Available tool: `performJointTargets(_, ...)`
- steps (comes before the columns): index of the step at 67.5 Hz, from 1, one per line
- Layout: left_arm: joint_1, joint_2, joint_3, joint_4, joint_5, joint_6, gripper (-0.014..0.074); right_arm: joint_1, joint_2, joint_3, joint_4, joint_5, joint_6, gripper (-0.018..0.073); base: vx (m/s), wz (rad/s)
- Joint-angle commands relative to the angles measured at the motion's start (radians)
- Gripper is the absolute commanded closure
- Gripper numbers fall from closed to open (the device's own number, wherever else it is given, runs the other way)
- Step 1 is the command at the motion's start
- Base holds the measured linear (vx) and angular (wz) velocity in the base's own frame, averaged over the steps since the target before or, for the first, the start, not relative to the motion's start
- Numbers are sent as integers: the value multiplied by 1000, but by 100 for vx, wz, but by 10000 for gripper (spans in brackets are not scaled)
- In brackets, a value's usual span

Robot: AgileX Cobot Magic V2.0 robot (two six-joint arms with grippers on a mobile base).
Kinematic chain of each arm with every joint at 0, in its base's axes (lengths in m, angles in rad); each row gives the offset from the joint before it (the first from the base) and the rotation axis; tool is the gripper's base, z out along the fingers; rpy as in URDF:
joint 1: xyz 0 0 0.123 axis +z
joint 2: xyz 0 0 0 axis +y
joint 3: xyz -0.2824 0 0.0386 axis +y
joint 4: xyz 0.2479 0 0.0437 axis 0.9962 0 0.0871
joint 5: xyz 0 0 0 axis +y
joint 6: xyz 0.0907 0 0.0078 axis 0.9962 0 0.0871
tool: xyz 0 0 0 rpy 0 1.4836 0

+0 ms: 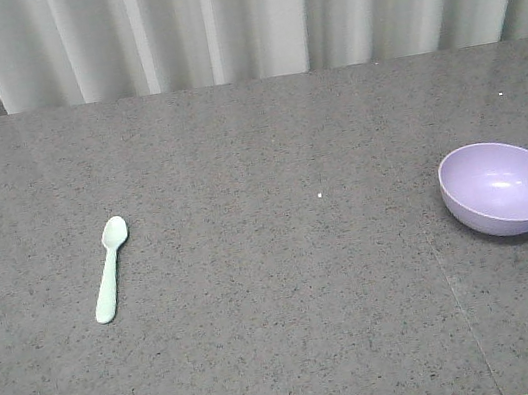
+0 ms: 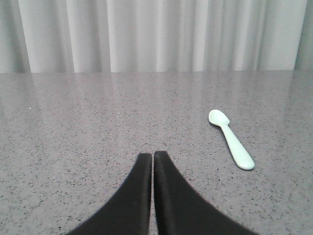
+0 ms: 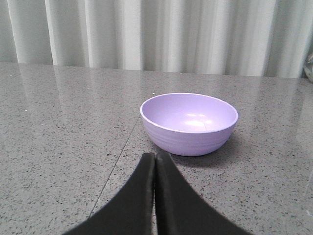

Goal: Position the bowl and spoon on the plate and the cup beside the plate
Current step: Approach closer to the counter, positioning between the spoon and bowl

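You are viewing a grey speckled surface [image 1: 297, 334] that is running back to a pale pleated curtain [image 1: 234, 20].

1. The bowl [image 1: 502, 188] is sitting upright on the surface with its mouth facing up. It is holding nothing. A thin seam [image 1: 462, 306] in the surface is passing just beside the bowl, on its spoon side.
2. The spoon [image 1: 112, 270] is lying flat on the surface, well apart from the bowl and to the bowl's left in the front view. Its scoop end is pointing toward the curtain, and its handle is slanting back toward the near edge.
3. The right tool [image 3: 155, 157] is facing the bowl from the near side. Its two dark fingers are pressing together at the tips and are pinching nothing. A strip of bare surface is separating it from the bowl.
4. The left tool [image 2: 153, 156] is sitting farther from the bowl than the spoon is. Its fingers are also pressing together and gripping nothing, and the spoon is not touching them.
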Motion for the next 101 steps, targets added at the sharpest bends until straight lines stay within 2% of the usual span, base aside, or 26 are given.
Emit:
performJointTargets(1,1,-15,-18,-8,-78,0,603,-7,-6,8,-6,-77,-3,566,0,0)
performJointTargets(85,1,-15,-20,-7,-84,2,603,-7,-6,8,-6,-78,-3,566,0,0)
performJointTargets(96,1,-15,-20,-7,-91,2,603,-7,-6,5,-11,-263,-18,566,0,0)
performJointTargets(101,1,-15,-21,20,-181,13,603,-7,-6,3,-11,-370,-41,566,0,0)
